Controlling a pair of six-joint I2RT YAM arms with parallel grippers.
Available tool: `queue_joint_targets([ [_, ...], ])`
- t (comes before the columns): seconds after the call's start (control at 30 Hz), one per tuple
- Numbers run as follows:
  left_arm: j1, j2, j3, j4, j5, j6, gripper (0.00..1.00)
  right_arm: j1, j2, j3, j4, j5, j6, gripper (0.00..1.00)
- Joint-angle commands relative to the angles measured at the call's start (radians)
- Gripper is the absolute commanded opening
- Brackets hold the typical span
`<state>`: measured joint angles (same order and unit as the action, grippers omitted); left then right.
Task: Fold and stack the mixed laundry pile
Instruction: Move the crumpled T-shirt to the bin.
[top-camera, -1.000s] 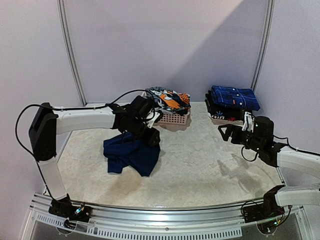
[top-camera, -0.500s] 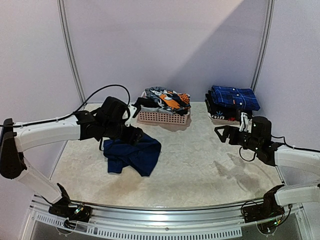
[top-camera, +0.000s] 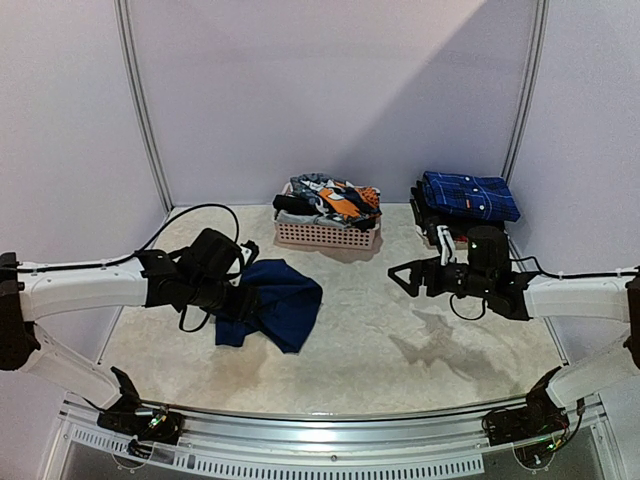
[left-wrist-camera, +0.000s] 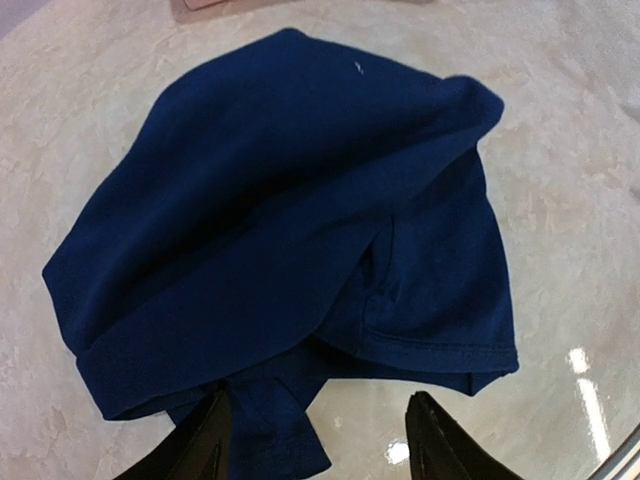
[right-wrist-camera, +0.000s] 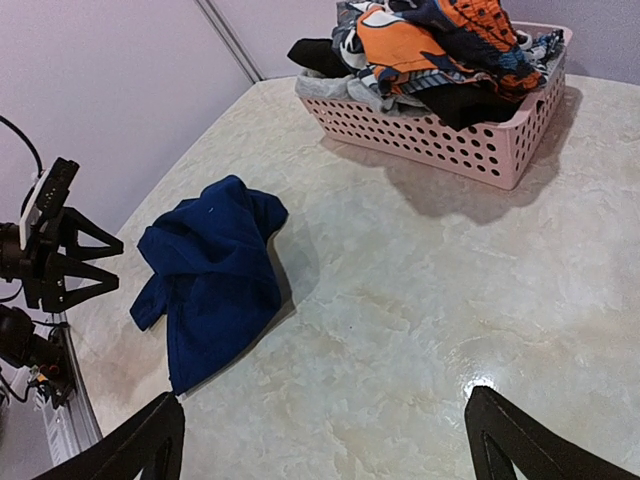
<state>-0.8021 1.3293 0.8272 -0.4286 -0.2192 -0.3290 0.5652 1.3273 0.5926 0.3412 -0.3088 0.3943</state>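
On the table (top-camera: 400, 340), a navy garment (left-wrist-camera: 290, 210) lies before the spread left tool (left-wrist-camera: 318, 400).

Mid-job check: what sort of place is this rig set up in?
Probably a lab or demo booth, not a home: plain panel walls joined by metal posts, a marble-look table edged with an aluminium rail, and a staged pink basket.
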Motion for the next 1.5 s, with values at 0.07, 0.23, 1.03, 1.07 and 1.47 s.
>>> queue_joint_targets([
  [0.07,-0.002,0.011,-0.063,0.102,0.078,-0.042,0.57,0.039,0.022,0.037,-0.045,0.054,-0.054,0.99],
  [0.23,-0.002,0.083,-0.057,0.177,0.120,-0.047,0.52,0.041,0.022,0.039,-0.056,0.068,-0.056,0.99],
  [1.03,0.004,0.232,-0.011,0.257,0.124,-0.060,0.03,0.041,0.031,0.059,-0.085,0.106,-0.069,0.99],
  [1.07,0.004,0.233,-0.010,0.257,0.123,-0.061,0.02,0.041,0.032,0.059,-0.086,0.106,-0.070,0.99],
  [1.47,0.001,0.245,-0.010,0.194,0.070,-0.086,0.34,0.041,0.037,0.058,-0.089,0.102,-0.072,0.99],
])
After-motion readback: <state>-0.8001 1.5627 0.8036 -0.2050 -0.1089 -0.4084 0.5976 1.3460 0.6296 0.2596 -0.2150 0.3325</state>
